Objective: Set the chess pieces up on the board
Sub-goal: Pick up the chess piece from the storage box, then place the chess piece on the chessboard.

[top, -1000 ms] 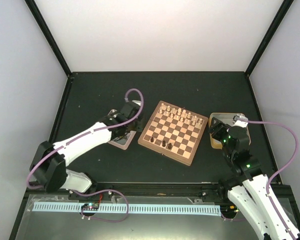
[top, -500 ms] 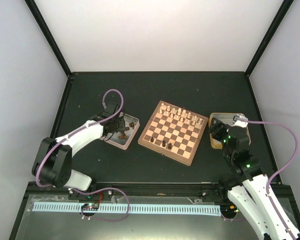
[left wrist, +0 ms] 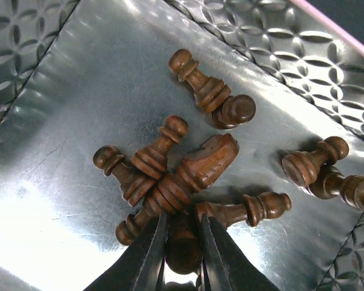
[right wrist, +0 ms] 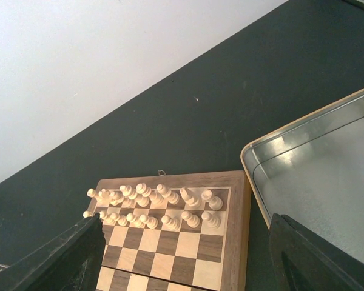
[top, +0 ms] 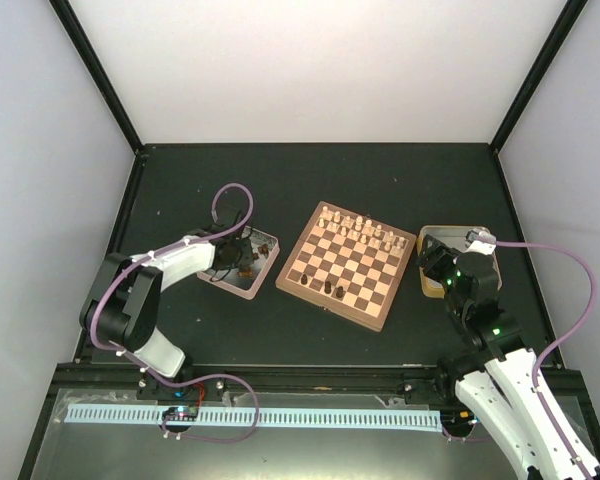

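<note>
The left pincer (left wrist: 183, 225), nearly shut, pinched a dark brown chess piece (left wrist: 182, 251) in the tray (left wrist: 73, 91). The right pincer (right wrist: 185, 260) gaped wide, empty.

The dark table (top: 180, 180) carries the board (top: 350, 268) in the middle, a pink-rimmed tray (top: 242, 291) to its left, and a tan-rimmed tray (top: 438, 229) to its right.

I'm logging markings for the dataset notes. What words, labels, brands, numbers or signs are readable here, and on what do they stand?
No text can be read in any view.
board, dark chess pieces, embossed metal tray, second tray: no lettering shows.
small dark module by the pale strip: too small to tell if it bears print.
</note>
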Motion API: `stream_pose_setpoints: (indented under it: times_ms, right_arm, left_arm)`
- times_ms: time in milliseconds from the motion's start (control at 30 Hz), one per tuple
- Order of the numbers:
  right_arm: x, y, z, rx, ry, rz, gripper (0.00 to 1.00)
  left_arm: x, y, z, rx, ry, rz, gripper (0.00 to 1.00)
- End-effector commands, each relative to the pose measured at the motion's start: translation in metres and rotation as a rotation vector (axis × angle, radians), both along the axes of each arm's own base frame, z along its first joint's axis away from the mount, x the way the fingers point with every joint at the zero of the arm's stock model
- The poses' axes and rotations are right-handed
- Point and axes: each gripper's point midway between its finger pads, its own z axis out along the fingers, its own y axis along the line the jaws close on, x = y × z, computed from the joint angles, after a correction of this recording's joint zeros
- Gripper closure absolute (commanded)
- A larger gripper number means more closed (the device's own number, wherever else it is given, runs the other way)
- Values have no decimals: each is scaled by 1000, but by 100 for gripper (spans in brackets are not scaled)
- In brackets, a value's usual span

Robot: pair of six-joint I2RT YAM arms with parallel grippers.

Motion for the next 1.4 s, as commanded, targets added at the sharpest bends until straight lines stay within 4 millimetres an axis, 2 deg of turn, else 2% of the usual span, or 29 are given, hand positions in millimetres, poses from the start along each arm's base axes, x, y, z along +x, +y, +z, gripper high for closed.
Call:
stream_pose_setpoints:
  times_ms: [0,133,367,533,733,767,867,967,1167,1333,1367]
  right_arm:
    - [1,0,1,0,-10,-2,25]
    - [1,0,1,0,-11,-4,25]
    - [2,1,1,3,-10,-3,25]
    - [2,1,0,9,-11,-2,25]
    - [1,2,1,16,-12,2,25]
    - [1,2,1,16,-11,2,25]
    - [0,1,2,18,-15,1,25]
    - [0,0,3,16,-18,-4,25]
    - [-1,-3,7,13,-29,-22,25]
    - [-5,-10,13,6,-49,-54,25]
    - [-6,-12,14,3,-52,-63,25]
  left_arm:
    - [11,-3,3,-15,-22,-8,86]
    - [10,2,11,3,-43,0,91]
    - [8,6,55,-5,-143,-4,92]
    - [3,-5,79,-77,-182,-49,91]
    - [-1,-20,95,-152,-214,-112,90]
    - [-2,-24,107,-175,-245,-138,90]
    - [-8,-47,119,-248,-263,-237,89]
    - [-19,-79,135,-300,-287,-355,89]
    - [-60,-159,172,-362,-372,-606,88]
    - [-96,-219,180,-373,-403,-785,88]
    - [-102,-231,172,-351,-387,-817,87]
